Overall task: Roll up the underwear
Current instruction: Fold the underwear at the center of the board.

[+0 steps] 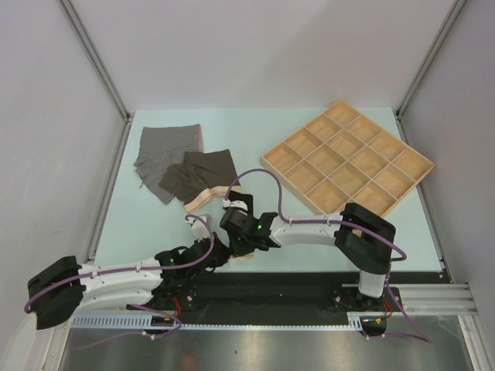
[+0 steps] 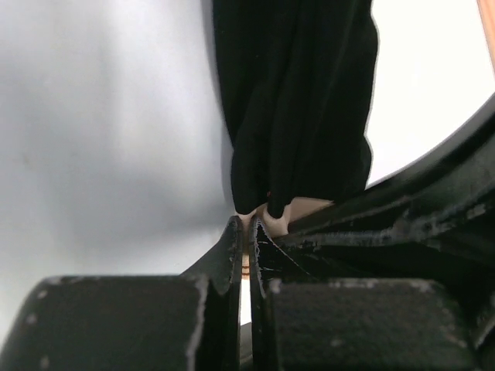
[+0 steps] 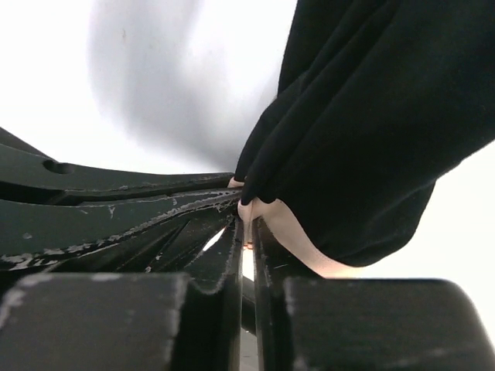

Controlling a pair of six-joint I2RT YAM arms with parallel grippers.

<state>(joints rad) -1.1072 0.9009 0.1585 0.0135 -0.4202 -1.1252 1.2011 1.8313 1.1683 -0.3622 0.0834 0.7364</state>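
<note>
The black underwear [image 2: 294, 116] has a pale waistband, and both grippers have that band's edge between their fingers. My left gripper [image 2: 249, 226] is shut on it. My right gripper [image 3: 247, 222] is slightly open around it, with the black cloth [image 3: 371, 139] bunched just beyond its tips. In the top view the two grippers meet near the table's front middle, left gripper [image 1: 223, 252] and right gripper [image 1: 237, 235], and they hide most of the black cloth. The dark brown underwear [image 1: 197, 174] lies flat behind them, overlapping the grey underwear [image 1: 168, 151] at the back left.
A compartmented wooden tray [image 1: 348, 158] lies at the back right, turned diagonally. Grey walls and metal rails border the pale green table [image 1: 139, 224]. The arms' purple cables loop above the front middle.
</note>
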